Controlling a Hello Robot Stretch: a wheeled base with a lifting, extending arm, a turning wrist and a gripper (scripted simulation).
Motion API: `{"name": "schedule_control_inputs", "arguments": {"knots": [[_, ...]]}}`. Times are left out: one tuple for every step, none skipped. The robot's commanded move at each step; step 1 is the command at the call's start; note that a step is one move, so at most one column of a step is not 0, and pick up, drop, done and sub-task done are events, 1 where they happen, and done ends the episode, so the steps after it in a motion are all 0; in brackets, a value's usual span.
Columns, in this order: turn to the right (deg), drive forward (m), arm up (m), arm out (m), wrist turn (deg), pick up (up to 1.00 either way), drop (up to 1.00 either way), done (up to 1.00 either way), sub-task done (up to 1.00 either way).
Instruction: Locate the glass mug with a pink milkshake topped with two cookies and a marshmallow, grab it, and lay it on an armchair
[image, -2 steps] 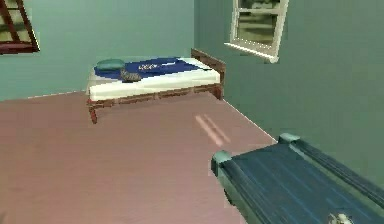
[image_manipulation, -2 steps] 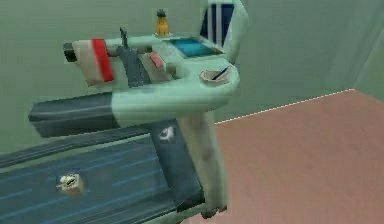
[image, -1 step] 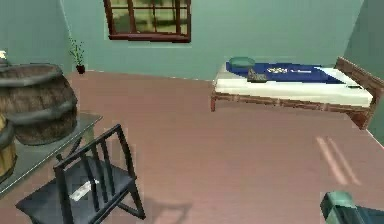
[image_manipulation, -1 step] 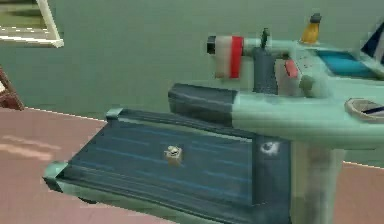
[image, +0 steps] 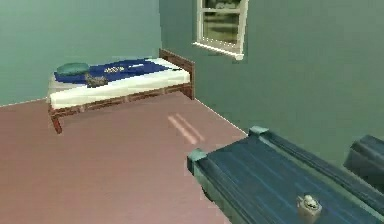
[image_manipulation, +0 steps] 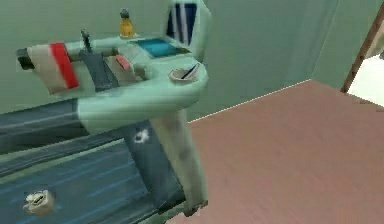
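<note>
A small brown and yellow thing (image_manipulation: 126, 22) stands on top of a pale green treadmill console (image_manipulation: 150, 75) in the arm side view; its shape is too small to name. A small pale round thing (image_manipulation: 38, 202) lies on the dark blue treadmill belt (image_manipulation: 90, 180) at the arm side view's lower left. The same pale thing (image: 311, 205) lies on the belt (image: 270, 175) at the forward view's lower right.
A bed (image: 120, 82) with a blue cover and a green pillow stands against the far wall, under a window (image: 222, 25) to its right. Pink floor (image: 110, 160) lies between me and the bed. A door frame (image_manipulation: 362, 50) is at the arm side view's right edge.
</note>
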Motion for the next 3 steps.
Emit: {"name": "schedule_control_inputs", "arguments": {"knots": [[0.0,0.50,0.00,0.00,0.0,0.00,0.00,0.00,0.00],[-21.0,0.00,0.00,0.00,0.0,0.00,0.00,0.00,0.00],[0.0,0.00,0.48,0.00,0.0,0.00,0.00,0.00,0.00]]}}
